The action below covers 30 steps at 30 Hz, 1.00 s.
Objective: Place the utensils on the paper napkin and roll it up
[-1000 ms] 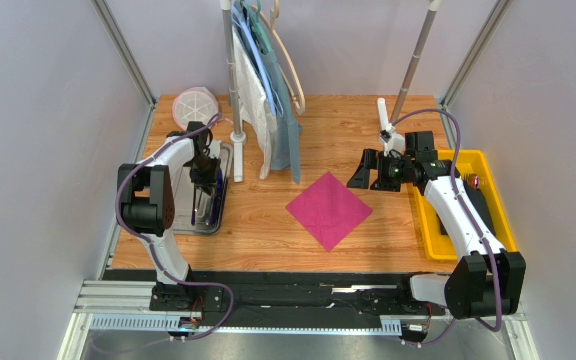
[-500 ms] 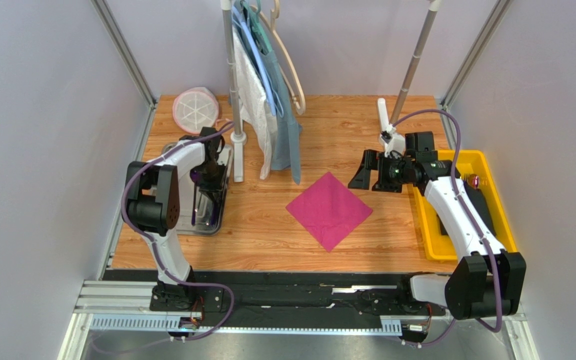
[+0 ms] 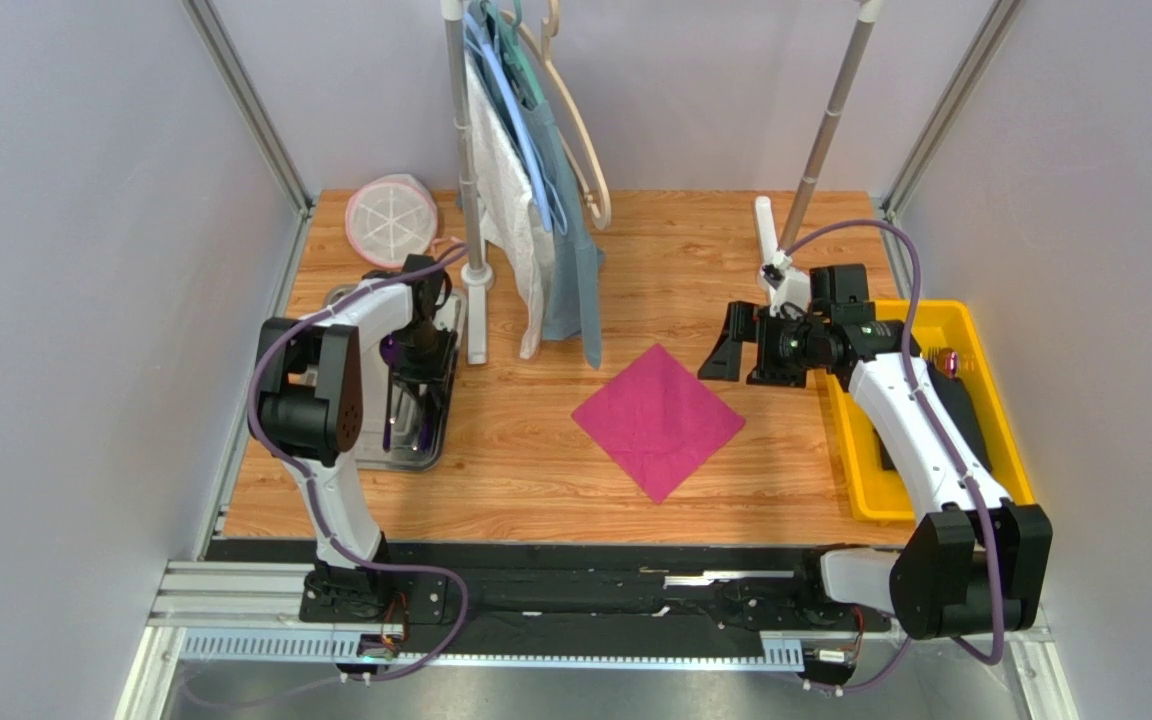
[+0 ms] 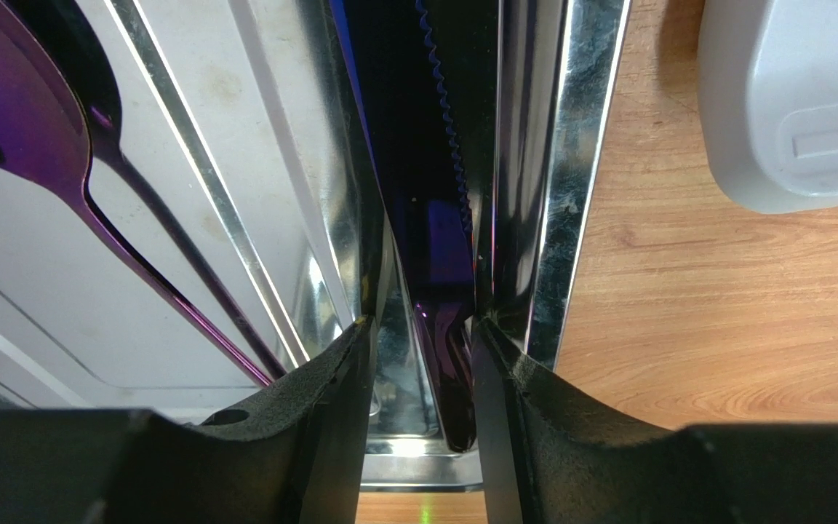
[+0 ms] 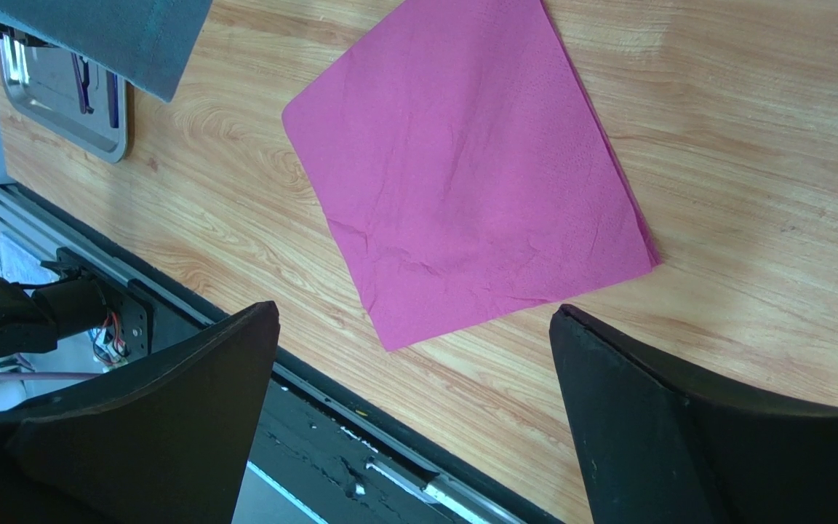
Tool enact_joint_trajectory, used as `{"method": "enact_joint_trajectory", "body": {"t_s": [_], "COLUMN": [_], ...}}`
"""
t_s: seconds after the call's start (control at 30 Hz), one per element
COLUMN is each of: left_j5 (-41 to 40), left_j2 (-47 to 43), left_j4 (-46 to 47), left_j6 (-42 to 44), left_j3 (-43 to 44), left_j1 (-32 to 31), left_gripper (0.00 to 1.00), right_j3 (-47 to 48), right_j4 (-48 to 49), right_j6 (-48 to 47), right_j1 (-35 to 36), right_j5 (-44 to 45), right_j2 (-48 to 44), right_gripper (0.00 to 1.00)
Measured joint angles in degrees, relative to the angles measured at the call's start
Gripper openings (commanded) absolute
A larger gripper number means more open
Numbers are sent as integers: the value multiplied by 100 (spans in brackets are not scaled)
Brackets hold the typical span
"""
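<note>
1. Top external view. The paper napkin (image 3: 659,420) lies flat and unrolled near the middle of the table (image 3: 537,488), turned so that 1 corner points at the near edge. A metal tray (image 3: 432,459) sits along the table's left edge and holds the utensils (image 3: 388,428). The left gripper (image 3: 414,413) reaches down into this tray. The right gripper (image 3: 717,345) hangs above the table between the napkin and a yellow bin (image 3: 856,495) at the right edge, touching neither.
2. Left wrist view. The 2 fingers (image 4: 331,393) of the left gripper stand partly apart on either side of a dark-purple knife (image 4: 440,251), which lies along the tray's right wall (image 4: 549,218). A strip of tray shows between 1 finger and the handle, so the knife is not clamped. A spoon (image 4: 19,131) lies in the tray's left part, apart from the knife.
3. Right wrist view. The fingers (image 5: 172,404) of the right gripper are spread wide and hold nothing. The napkin appears beyond them, bare, with no utensil on it.
</note>
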Motion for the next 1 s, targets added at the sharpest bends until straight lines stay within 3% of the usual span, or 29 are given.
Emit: {"method": "enact_joint_trajectory", "body": {"t_s": [0.1,0.17,0.2,0.27,0.6,1.0], "left_j5": [-37,-74,-103,-131,-76,389], "left_j2": [0,2,4,15,-83,-1349], "left_j4": [-2,-2,0,-22,-7,-490], "left_j6": [0,7,0,0,11,24], "left_j3": [0,0,0,20,28,-109], "left_j1": [-4,-4,-4,2,0,0], "left_gripper": [38,25,12,1,0,0], "right_j3": [0,0,0,0,2,2], "right_j4": [0,0,-2,-2,-20,-22], "right_j6": [0,0,0,0,-83,-125], "right_j1": [0,0,0,0,0,0], "right_j5": [15,35,46,59,146,153], "right_j2": [0,0,4,11,11,9], "right_gripper": [100,100,100,100,100,100]}}
